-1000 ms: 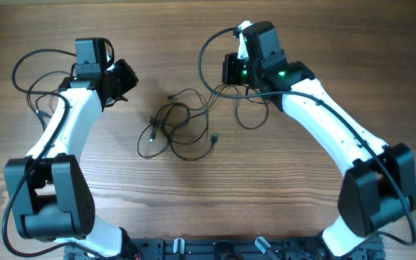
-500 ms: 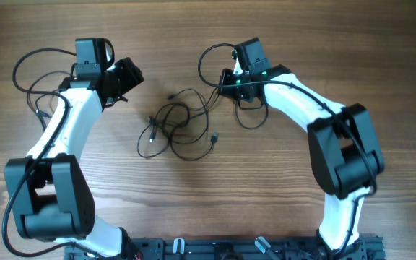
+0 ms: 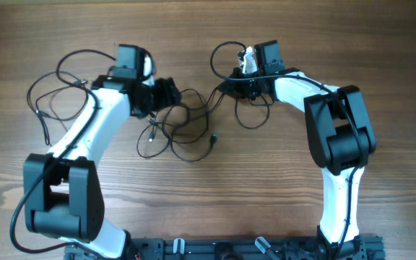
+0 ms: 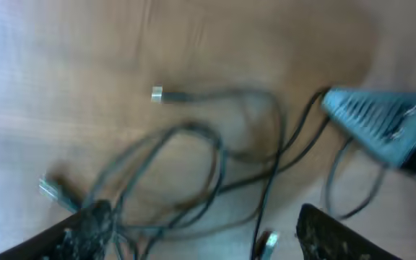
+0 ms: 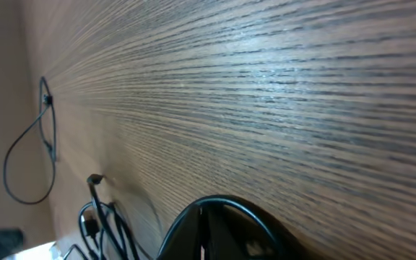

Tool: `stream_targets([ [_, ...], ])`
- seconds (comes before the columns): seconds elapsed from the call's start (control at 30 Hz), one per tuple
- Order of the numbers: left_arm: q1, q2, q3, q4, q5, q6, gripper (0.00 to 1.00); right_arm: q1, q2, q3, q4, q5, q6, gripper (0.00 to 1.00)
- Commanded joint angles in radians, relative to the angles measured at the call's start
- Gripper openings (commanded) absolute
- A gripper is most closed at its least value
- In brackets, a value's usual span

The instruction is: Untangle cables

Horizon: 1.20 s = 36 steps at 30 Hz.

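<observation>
**Item: cables (image 3: 173, 128).** Thin black wires looped into one loose bunch, lying flat on the wooden counter (image 3: 222, 202) between the two arms. The bunch's long axis slants from its near-left loop up to a far-right strand. One plug tip (image 3: 215, 139) lies at the bunch's right edge, and a silvery tip (image 4: 157, 92) shows in the left wrist view.

**Left claw (image 3: 166, 94).** It sits over the bunch's far-left edge, nearer than the other arm. Its fingers are spread wide, with the wires directly below and ahead and nothing between them. Judged well placed to close on a loop.

**Right claw (image 3: 228, 85).** It is at the bunch's far-right end, fingers closed together. Whether it pinches the strand reaching it cannot be told.

**Surroundings.** The thicker arm cable (image 3: 56, 94) loops well left of the bunch. Crossing loops are the likely snag.
</observation>
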Motion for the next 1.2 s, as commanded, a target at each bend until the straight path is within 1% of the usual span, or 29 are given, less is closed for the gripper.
stream_targets([
  [0.0,-0.057,0.012,-0.003,-0.098,-0.066,-0.072,0.85,0.002,0.082,-0.013,-0.01,0.039,-0.021,0.04],
  [0.1,-0.089,0.012,-0.003,-0.207,-0.066,-0.082,0.85,0.002,0.082,-0.013,0.004,0.039,-0.021,0.05],
  [0.13,-0.092,0.012,-0.003,-0.269,-0.066,-0.096,0.85,0.002,0.082,-0.013,0.005,0.043,-0.021,0.06],
  [0.2,-0.088,0.012,-0.003,-0.325,-0.066,-0.096,0.86,0.002,0.082,-0.013,0.005,0.059,-0.019,0.08],
  [0.23,-0.085,0.012,-0.003,-0.339,-0.065,-0.096,0.87,0.002,0.082,-0.013,0.005,0.061,-0.019,0.08],
  [0.27,-0.085,0.012,-0.003,-0.341,-0.053,-0.096,0.93,0.002,0.082,-0.013,0.005,0.061,-0.019,0.09],
  [0.3,-0.085,0.012,-0.003,-0.333,-0.036,-0.097,0.98,0.002,0.082,-0.013,0.005,0.061,-0.019,0.1],
  [0.4,-0.097,0.012,-0.003,-0.291,0.084,-0.098,0.97,0.002,0.082,-0.013,0.005,0.061,-0.019,0.11],
  [0.43,-0.105,0.012,-0.003,-0.277,0.126,-0.118,0.95,0.002,0.082,-0.013,0.005,0.061,-0.018,0.11],
  [0.47,-0.116,0.012,-0.003,-0.263,0.142,-0.15,0.84,0.002,0.082,-0.013,0.005,0.061,-0.018,0.12],
  [0.5,-0.132,0.012,-0.003,-0.247,0.14,-0.184,0.7,0.002,0.082,-0.013,0.004,0.061,-0.018,0.12],
  [0.53,-0.143,0.012,-0.003,-0.237,0.138,-0.204,0.64,0.002,0.082,-0.013,0.004,0.061,-0.018,0.13],
  [0.57,-0.155,0.012,-0.003,-0.232,0.126,-0.247,0.61,0.002,0.082,-0.013,0.004,0.061,-0.019,0.14],
  [0.6,-0.164,0.012,-0.003,-0.235,0.11,-0.296,0.53,0.002,0.082,-0.013,0.003,0.06,-0.018,0.15],
  [0.63,-0.167,0.012,-0.003,-0.246,0.092,-0.344,0.49,0.002,0.082,-0.013,0.0,0.06,-0.018,0.15],
  [0.7,-0.166,0.012,-0.003,-0.291,0.035,-0.473,0.49,0.002,0.082,-0.013,-0.007,0.06,-0.018,0.16],
  [0.73,-0.166,0.012,-0.004,-0.311,0.009,-0.535,0.53,0.002,0.082,-0.013,-0.011,0.06,-0.018,0.16],
  [0.83,-0.166,0.012,-0.02,-0.319,-0.037,-0.622,0.72,0.002,0.082,-0.013,-0.012,0.06,-0.019,0.16],
  [0.87,-0.166,0.012,-0.027,-0.314,-0.046,-0.641,0.73,0.002,0.082,-0.013,-0.012,0.06,-0.018,0.16],
  [1.0,-0.167,0.012,-0.087,-0.225,-0.051,-0.707,0.71,0.002,0.082,-0.013,-0.011,0.06,-0.018,0.17],
  [1.07,-0.166,0.012,-0.121,-0.165,-0.051,-0.729,0.66,0.002,0.082,-0.013,-0.011,0.06,-0.018,0.17],
  [1.1,-0.167,0.012,-0.144,-0.122,-0.051,-0.737,0.61,0.002,0.082,-0.013,-0.011,0.06,-0.018,0.17],
  [1.13,-0.167,0.012,-0.16,-0.089,-0.056,-0.742,0.6,0.002,0.082,-0.013,-0.011,0.06,-0.019,0.17],
  [1.17,-0.167,0.012,-0.171,-0.071,-0.065,-0.75,0.56,0.002,0.082,-0.013,-0.011,0.06,-0.018,0.17],
])
